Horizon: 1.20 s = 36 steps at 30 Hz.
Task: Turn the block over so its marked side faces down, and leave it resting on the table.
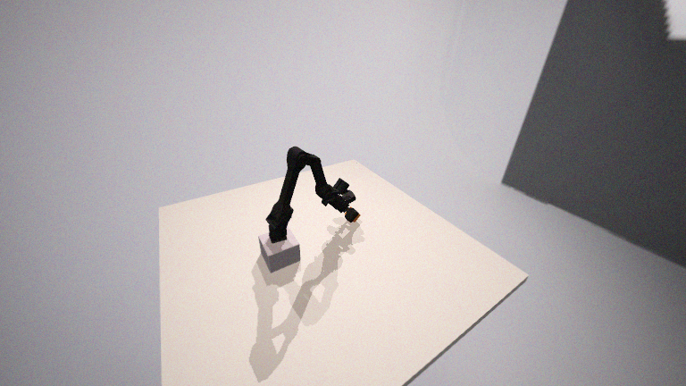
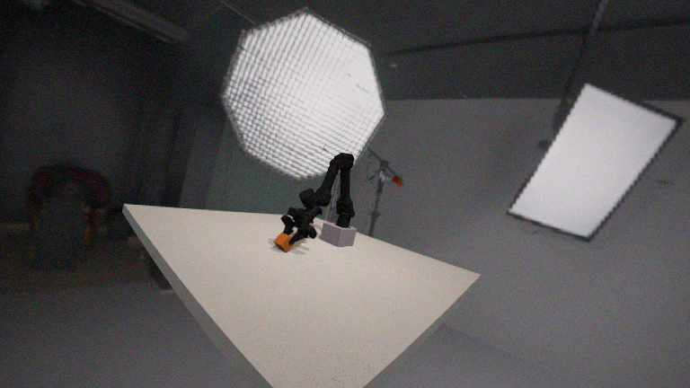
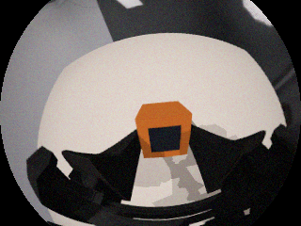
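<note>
The orange block [image 1: 356,218] [image 2: 281,242] [image 3: 165,111] is tilted, with one edge low near the table [image 1: 414,281] [image 2: 331,302] [image 3: 165,61]. I cannot tell whether that edge touches it. The marked side shows as a dark square [image 3: 165,138] in the wrist view, facing back toward the wrist camera, between the fingers. My gripper [image 1: 351,214] [image 2: 288,239] [image 3: 163,129] is shut on the block, one black finger on either side, and slants down and outward. In the top view the block is mostly hidden behind a finger.
The arm stands on a grey base block [image 1: 283,256] [image 2: 338,235], behind the gripper on the same table. The arm's shadows lie across the table. The nearest table edges are beyond the gripper, some way off. Studio lamps stand in the background.
</note>
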Each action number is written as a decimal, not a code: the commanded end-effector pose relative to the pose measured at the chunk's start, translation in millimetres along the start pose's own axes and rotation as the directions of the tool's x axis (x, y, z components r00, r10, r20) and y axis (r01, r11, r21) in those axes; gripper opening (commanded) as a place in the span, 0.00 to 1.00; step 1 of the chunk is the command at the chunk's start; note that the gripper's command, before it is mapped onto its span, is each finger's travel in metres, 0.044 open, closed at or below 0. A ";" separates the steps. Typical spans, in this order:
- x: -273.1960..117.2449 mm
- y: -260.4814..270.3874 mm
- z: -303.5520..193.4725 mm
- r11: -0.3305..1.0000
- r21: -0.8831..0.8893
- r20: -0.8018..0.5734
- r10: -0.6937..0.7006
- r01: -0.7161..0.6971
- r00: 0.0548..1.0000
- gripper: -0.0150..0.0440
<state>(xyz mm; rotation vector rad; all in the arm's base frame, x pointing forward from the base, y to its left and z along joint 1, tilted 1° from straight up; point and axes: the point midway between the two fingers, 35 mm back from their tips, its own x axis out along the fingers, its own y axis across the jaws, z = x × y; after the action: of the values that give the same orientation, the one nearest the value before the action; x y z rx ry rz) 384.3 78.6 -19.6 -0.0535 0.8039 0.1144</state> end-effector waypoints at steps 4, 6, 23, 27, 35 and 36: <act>5.9 -0.6 -11.9 1.000 -0.006 0.088 -0.002 0.003 0.996 0.25; 6.1 -0.7 -13.3 1.000 -0.006 0.117 -0.002 0.003 0.993 0.25; -6.4 -2.4 -20.7 1.000 -0.002 0.315 -0.003 0.004 0.949 0.25; -8.3 -2.4 -19.6 1.000 -0.002 0.336 -0.003 0.004 0.942 0.25; -8.3 -2.4 -19.6 1.000 -0.002 0.336 -0.003 0.004 0.942 0.25; -8.3 -2.4 -19.6 1.000 -0.002 0.336 -0.003 0.004 0.942 0.25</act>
<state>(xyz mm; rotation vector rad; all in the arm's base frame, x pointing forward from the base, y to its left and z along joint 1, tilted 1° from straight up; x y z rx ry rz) 365.7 74.6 -27.9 -0.0308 0.4659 0.1202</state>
